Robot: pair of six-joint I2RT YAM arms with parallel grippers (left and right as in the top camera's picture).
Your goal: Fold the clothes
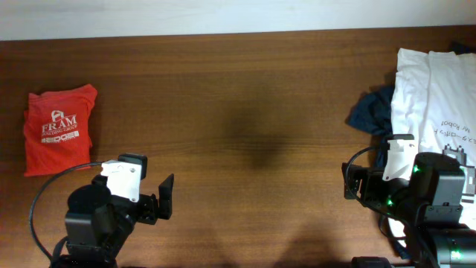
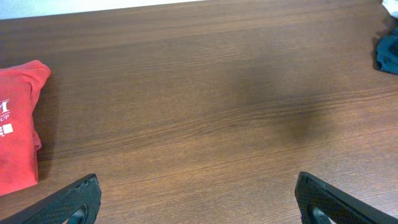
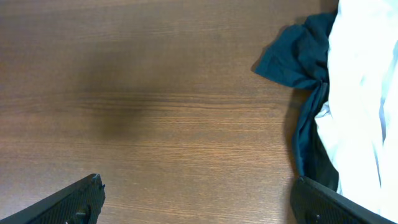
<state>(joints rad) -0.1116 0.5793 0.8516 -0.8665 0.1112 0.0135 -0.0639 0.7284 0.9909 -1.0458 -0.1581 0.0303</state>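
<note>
A folded red T-shirt (image 1: 59, 128) with white lettering lies at the table's left; its edge shows in the left wrist view (image 2: 15, 127). A white T-shirt (image 1: 435, 93) lies spread at the right, over a dark blue garment (image 1: 372, 112). Both show in the right wrist view, the white one (image 3: 367, 93) and the blue one (image 3: 301, 56). My left gripper (image 1: 152, 201) is open and empty near the front edge, right of the red shirt; its fingers frame bare wood (image 2: 196, 199). My right gripper (image 1: 368, 186) is open and empty (image 3: 199, 199), just left of the pile.
The brown wooden table (image 1: 238, 112) spans the whole view, with a pale wall strip along the far edge. The arms' bases and cables sit at the front left and front right.
</note>
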